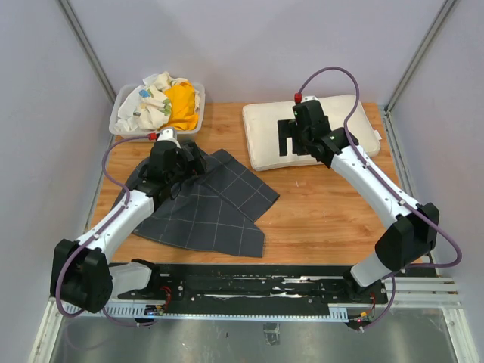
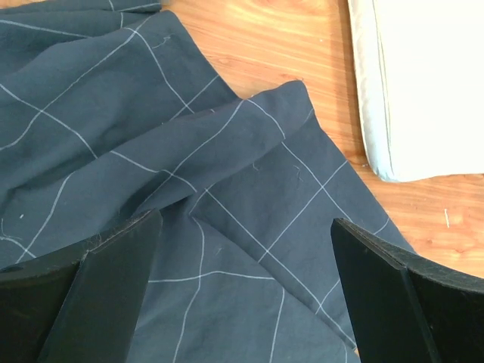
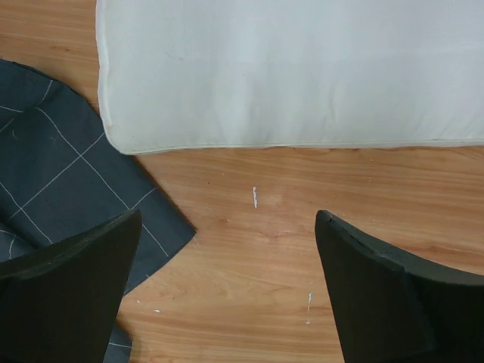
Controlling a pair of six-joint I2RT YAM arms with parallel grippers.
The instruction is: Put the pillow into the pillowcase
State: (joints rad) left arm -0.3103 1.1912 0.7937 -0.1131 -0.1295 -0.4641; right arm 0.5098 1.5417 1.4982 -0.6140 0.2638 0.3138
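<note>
The cream-white pillow (image 1: pixel 261 140) lies flat at the back right of the table. The dark grey pillowcase (image 1: pixel 212 208) with its thin light grid is spread crumpled at the left centre. My left gripper (image 1: pixel 195 160) hovers open over the pillowcase's upper folds. In the left wrist view a folded hem of the pillowcase (image 2: pixel 227 174) lies between the spread fingers (image 2: pixel 106 295), with the pillow (image 2: pixel 431 83) at the top right. My right gripper (image 1: pixel 291 140) stands open over the pillow's near edge. In the right wrist view it holds nothing, with bare wood beneath, the pillow (image 3: pixel 302 68) ahead and a pillowcase corner (image 3: pixel 60 174) at the left.
A clear plastic bin (image 1: pixel 121 106) at the back left holds a yellow cloth (image 1: pixel 184 106) and a white patterned cloth (image 1: pixel 147 102). The wooden table (image 1: pixel 318 204) is walled on three sides. A black rail (image 1: pixel 249 287) runs along the near edge.
</note>
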